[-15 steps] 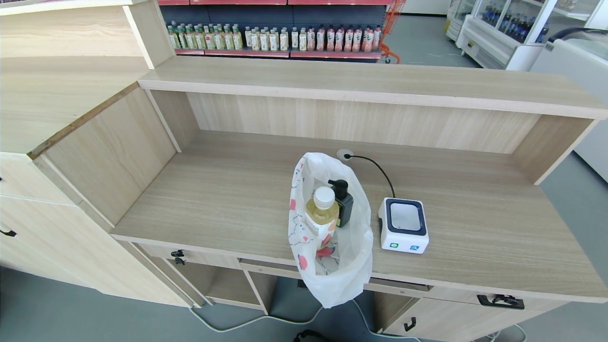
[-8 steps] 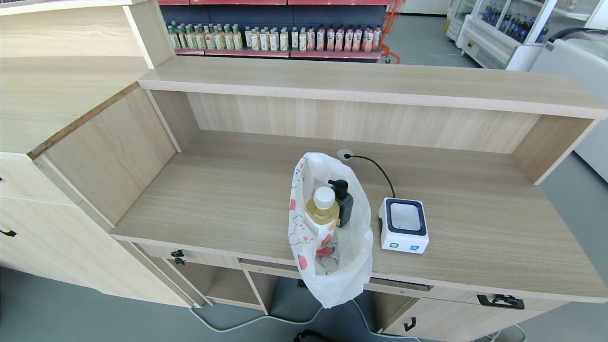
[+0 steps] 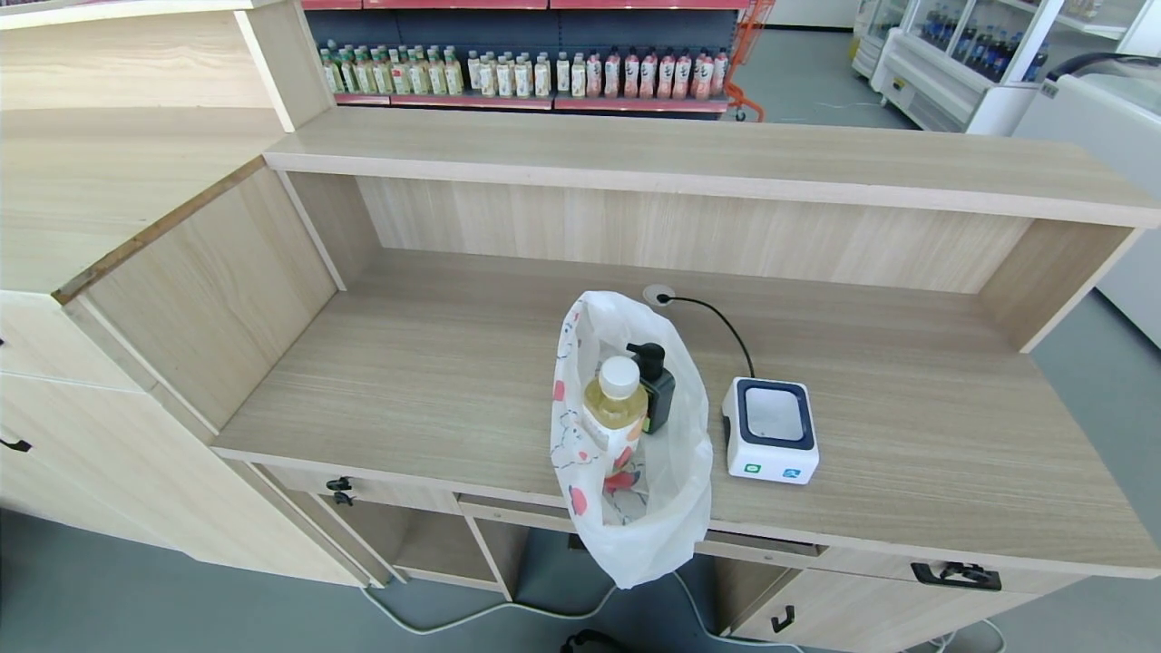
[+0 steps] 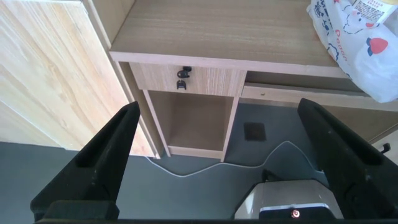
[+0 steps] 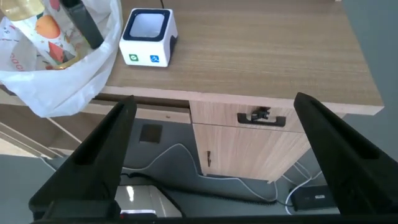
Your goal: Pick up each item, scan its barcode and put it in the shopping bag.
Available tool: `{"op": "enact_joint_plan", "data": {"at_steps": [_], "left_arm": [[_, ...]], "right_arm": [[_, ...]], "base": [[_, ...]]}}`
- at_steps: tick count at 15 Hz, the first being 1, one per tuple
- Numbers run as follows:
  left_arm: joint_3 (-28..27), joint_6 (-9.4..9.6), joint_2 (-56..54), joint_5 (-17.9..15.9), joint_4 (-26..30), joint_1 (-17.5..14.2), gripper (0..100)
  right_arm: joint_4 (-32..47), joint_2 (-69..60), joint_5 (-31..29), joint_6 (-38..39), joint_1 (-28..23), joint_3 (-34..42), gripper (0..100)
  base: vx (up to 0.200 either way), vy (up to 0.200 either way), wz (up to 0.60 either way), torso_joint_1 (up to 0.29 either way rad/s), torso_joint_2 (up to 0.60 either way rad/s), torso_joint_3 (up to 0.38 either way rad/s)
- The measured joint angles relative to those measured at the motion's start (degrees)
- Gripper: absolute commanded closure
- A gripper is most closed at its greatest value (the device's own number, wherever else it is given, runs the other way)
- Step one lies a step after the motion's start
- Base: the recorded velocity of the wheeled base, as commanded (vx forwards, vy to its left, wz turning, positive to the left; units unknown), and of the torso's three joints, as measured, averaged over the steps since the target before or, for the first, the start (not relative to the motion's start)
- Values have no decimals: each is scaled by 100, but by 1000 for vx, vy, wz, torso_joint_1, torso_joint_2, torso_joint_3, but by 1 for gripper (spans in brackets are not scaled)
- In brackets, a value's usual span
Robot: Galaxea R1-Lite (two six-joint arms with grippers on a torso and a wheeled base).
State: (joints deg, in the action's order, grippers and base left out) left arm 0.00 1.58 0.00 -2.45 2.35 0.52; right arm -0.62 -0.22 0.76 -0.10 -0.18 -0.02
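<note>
Holding | nil chg since 1 s ago | bottle [image 3: 617,399] + pump bottle [image 3: 655,385] in shopping bag [image 3: 676,472], scanner [image 3: 771,431] just right | my left tool [image 4: 219,107] & right tool [image 5: 214,101] apart, empty | task prob. done

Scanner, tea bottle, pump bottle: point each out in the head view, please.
scanner [image 3: 773,417], head view, on its top window.
tea bottle [image 3: 616,405], head view, on its yellow shoulder.
pump bottle [image 3: 658,392], head view, on its dark body.
</note>
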Motion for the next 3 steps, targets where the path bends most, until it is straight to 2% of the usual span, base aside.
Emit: {"op": "enact_joint_plan", "data": {"at_steps": [3], "left_arm": [[0,0,0,-1,2,0,0]], "right_arm": [[2,0,2,2,0,0,0]], "base": [[0,0,0,0,0,0]]}}
